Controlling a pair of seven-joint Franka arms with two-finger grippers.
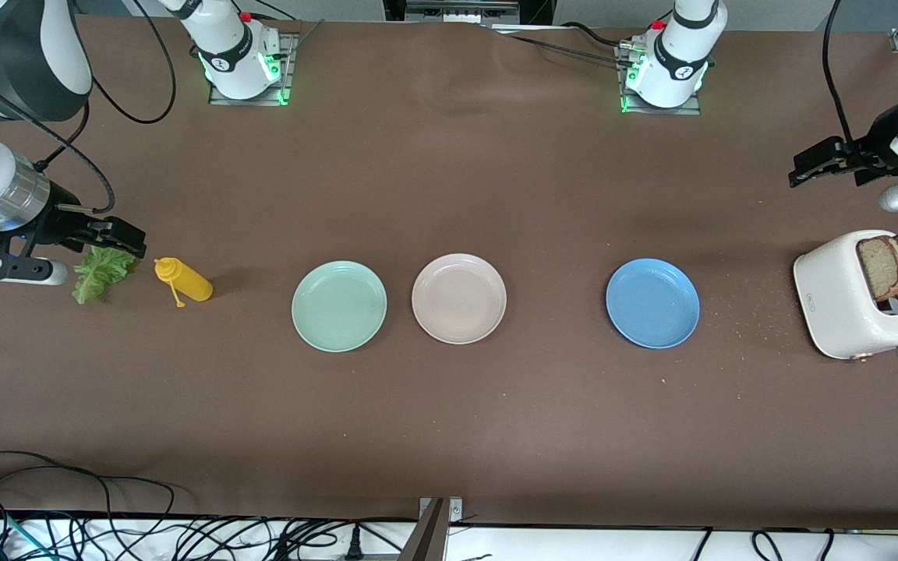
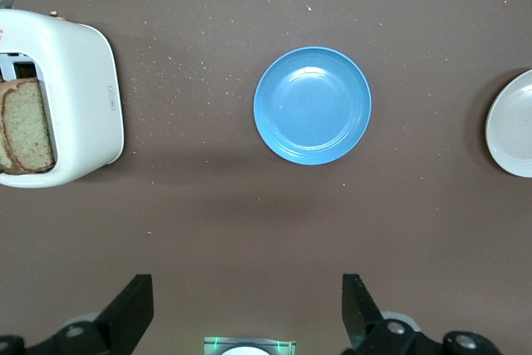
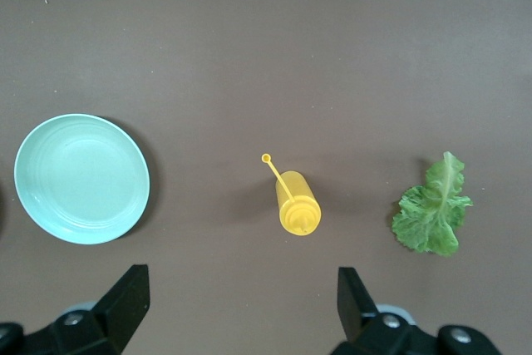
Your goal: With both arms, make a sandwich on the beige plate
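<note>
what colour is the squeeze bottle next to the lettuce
Yellow: the squeeze bottle shows best in the right wrist view.

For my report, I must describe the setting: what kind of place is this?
Probably a robotics lab staged as a kitchen: two arms bolted to a brown-covered table, loose cables along its edge, and a toaster with bread slices beside plates.

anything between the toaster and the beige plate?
Only the blue plate, standing between the toaster and the beige plate, plus scattered crumbs on the table near the toaster. The front view shows this.
</note>
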